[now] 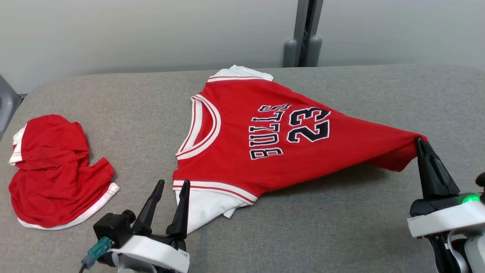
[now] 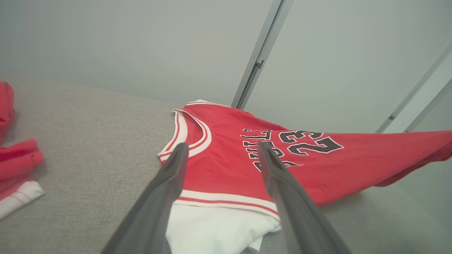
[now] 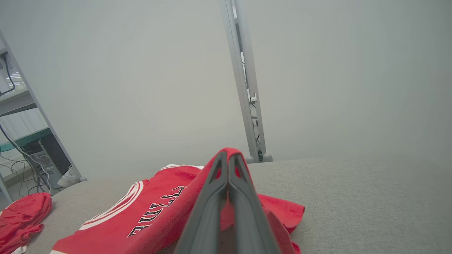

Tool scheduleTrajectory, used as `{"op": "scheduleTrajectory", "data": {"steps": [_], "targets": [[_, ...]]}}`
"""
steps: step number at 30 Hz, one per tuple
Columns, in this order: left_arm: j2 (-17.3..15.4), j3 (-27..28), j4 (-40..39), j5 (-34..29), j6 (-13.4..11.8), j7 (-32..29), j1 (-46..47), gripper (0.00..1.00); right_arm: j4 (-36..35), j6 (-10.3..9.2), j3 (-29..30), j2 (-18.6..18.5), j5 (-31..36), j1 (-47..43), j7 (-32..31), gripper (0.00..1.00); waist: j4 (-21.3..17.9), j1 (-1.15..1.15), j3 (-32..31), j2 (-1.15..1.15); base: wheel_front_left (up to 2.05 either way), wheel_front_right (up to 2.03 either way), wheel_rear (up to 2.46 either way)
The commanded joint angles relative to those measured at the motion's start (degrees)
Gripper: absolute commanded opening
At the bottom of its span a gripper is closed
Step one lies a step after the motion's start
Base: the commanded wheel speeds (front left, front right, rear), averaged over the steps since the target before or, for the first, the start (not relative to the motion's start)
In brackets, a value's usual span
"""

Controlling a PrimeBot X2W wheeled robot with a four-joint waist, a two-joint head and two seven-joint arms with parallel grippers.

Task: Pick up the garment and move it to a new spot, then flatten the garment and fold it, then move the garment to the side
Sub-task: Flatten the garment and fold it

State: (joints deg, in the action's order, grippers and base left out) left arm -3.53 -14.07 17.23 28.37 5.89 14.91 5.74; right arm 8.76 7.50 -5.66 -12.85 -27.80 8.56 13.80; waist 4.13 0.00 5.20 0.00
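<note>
The garment is a red jersey with white sleeves and "BULLS 23" on its chest, lying across the grey padded table. My right gripper is shut on its hem corner at the right and holds that corner lifted off the table. In the right wrist view the red cloth wraps over the closed fingertips. My left gripper stands open at the lower left, just beside the near white sleeve. In the left wrist view its fingers frame the garment without touching it.
A second red garment with white trim lies crumpled at the table's left end. A grey upright post stands behind the far edge. Shelving and cables show beyond the table in the right wrist view.
</note>
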Motion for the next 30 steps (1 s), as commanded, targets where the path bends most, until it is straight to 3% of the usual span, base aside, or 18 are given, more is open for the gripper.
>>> {"op": "scheduleTrajectory", "data": {"steps": [1,9,13,21,28,29,30], "targets": [[-0.21,0.51,-0.34,0.35,-0.19,0.3,-0.8,1.0,-2.31,-0.02,0.56,-0.95,0.38,-1.39,-1.75,0.0,-1.33,0.0,-1.04,0.0,0.0,0.0,0.0],[0.1,-0.06,-0.69,0.08,0.03,0.29,-0.69,1.0,-10.36,-0.02,2.99,-1.17,1.24,-2.72,-7.68,0.0,-2.16,0.0,-1.72,0.0,0.0,0.0,0.0],[0.22,-0.97,-0.88,-0.06,0.21,0.3,0.88,1.0,-9.66,-0.02,3.11,-1.76,0.61,0.08,-9.9,0.0,-0.94,0.0,-0.41,0.0,0.0,0.0,0.0],[0.36,-2.82,0.02,0.18,0.67,0.3,4.04,1.0,6.47,-0.02,1.73,-9.1,3.47,13.13,-13.08,0.0,5.21,0.0,4.8,0.0,0.0,0.0,0.0],[0.53,-3.77,0.44,1.16,1.0,0.3,6.29,1.0,24.54,-0.02,-1.1,-12.81,6.28,24.68,-9.62,0.0,10.47,0.0,9.01,0.0,0.0,0.0,0.0],[0.57,-3.94,0.42,1.18,1.05,0.3,6.59,1.0,27.4,-0.03,-0.88,-12.99,6.62,26.07,-8.91,0.07,10.87,0.0,9.42,0.0,0.0,0.0,0.0],[0.55,-4.01,0.42,1.33,1.1,0.29,6.82,1.0,30.56,-0.02,-0.27,-12.88,7.25,27.34,-8.13,0.46,11.16,0.0,9.77,0.0,0.0,0.0,0.0]]}}
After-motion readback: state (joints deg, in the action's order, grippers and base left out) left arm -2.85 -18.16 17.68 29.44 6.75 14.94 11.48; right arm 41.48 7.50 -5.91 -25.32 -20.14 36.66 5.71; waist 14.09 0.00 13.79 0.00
